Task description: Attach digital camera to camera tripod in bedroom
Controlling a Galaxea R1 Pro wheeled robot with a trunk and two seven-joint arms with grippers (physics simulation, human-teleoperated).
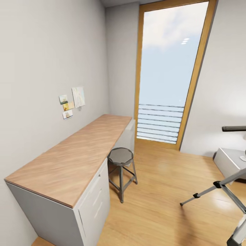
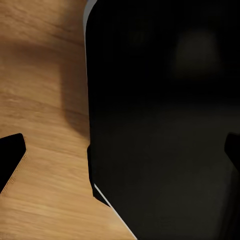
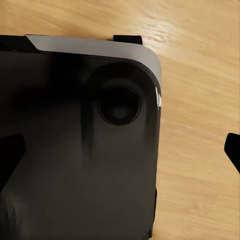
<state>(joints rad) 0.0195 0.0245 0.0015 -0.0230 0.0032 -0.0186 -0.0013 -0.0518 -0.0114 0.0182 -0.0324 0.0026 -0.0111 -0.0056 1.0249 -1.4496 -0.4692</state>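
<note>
At far right camera tripod (image 1: 222, 186) on wood floor (image 1: 160, 191), beyond stool (image 1: 121, 160)

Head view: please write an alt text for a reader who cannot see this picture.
A long wooden desk runs along the left wall, with a grey octagonal stool beside it and a tall window behind. Silver legs of the camera tripod enter at the right edge, over the light wood floor.

desk top (image 1: 75, 153): matt wood grain | desk body (image 1: 92, 205): smooth pale grey | stool (image 1: 121, 159): dull grey metal | floor (image 1: 160, 191): light wood, slight sheen | window frame (image 1: 138, 75): wood | tripod (image 1: 218, 186): silver metal legs, black joints | robot base (image 3: 80, 150): glossy black, grey edge | walls (image 1: 37, 61): matt white
</note>
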